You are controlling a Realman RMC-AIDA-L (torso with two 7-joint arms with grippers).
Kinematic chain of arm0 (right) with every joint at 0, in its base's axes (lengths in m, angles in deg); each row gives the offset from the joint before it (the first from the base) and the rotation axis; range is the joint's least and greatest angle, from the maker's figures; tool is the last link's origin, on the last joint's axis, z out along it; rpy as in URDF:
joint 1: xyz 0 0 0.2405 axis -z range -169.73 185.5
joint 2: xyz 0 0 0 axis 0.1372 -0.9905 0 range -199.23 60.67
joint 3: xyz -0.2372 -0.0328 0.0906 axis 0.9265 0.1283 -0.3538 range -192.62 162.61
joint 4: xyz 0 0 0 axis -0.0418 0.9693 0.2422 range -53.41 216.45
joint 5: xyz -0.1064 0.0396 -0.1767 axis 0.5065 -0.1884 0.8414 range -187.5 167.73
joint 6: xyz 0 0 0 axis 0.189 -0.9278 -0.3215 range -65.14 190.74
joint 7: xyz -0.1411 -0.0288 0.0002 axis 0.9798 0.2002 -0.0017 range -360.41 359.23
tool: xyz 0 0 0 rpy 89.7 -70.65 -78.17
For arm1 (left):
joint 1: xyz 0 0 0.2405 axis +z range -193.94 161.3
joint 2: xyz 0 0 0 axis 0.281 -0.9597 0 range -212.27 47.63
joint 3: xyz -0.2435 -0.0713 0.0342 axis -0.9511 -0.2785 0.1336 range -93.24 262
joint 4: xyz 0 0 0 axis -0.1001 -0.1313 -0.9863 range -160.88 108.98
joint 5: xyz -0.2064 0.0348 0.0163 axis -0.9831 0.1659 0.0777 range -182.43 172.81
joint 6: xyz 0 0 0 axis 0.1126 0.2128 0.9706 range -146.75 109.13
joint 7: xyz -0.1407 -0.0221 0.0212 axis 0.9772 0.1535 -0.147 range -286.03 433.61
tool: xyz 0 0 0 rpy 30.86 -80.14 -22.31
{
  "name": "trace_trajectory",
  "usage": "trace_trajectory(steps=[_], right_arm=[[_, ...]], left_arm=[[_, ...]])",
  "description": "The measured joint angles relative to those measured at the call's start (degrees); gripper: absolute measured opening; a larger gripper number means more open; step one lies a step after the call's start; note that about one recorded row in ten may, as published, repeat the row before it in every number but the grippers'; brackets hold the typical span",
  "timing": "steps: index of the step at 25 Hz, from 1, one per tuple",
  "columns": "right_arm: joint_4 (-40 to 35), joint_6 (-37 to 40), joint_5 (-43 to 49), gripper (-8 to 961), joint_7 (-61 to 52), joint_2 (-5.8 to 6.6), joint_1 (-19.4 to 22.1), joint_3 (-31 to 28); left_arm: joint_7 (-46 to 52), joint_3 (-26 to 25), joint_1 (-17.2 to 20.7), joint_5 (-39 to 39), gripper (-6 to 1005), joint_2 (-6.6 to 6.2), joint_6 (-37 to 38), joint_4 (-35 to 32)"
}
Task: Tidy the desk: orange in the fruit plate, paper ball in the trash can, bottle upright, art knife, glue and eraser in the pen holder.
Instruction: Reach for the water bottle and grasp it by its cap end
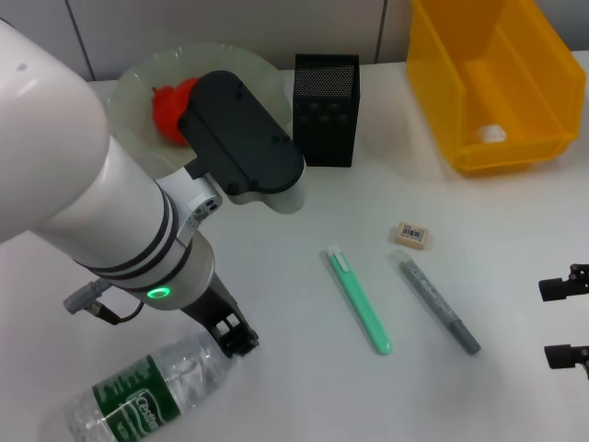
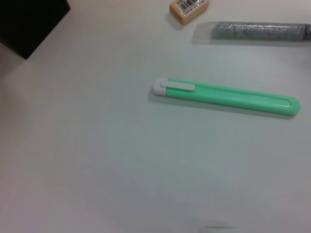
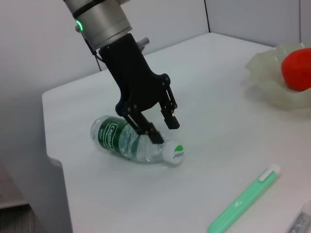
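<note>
Where slightly open left gripper (image 3: 159,130) hovers, bottle (image 3: 131,140) beneath.

An office-like desk setting is shown. A plain white desk (image 1: 304,368) is seen, backed by grey partition panels (image 1: 230,23) as are used around office workstations. Stationery is laid on it: a green art knife (image 1: 357,300), a grey glue pen (image 1: 437,304), an eraser (image 1: 410,234) and a black mesh pen holder (image 1: 326,109). A yellow trash can (image 1: 492,83) is placed beside them.
</note>
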Motion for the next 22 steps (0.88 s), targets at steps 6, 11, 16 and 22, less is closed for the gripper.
trace_trajectory(steps=[6, 11, 16, 22], right_arm=[[0.0, -0.1, 0.0, 825, -0.1, -0.13, -0.5, 0.0], [0.0, -0.1, 0.0, 824, -0.2, -0.26, -0.9, 0.2], [0.0, -0.1, 0.0, 824, -0.2, -0.34, -1.0, 0.2], [0.0, -0.2, 0.0, 823, -0.2, -0.34, -1.0, 0.2]], left_arm=[[0.1, -0.4, -0.7, -0.7, 419, 0.0, 1.3, 0.8], [0.1, -0.5, -1.2, -0.7, 616, 0.0, 0.5, 1.9], [0.1, 0.5, -3.0, -0.7, 753, 0.0, -1.1, 6.3], [0.1, 0.9, -4.3, -0.8, 778, 0.0, -2.3, 8.4]])
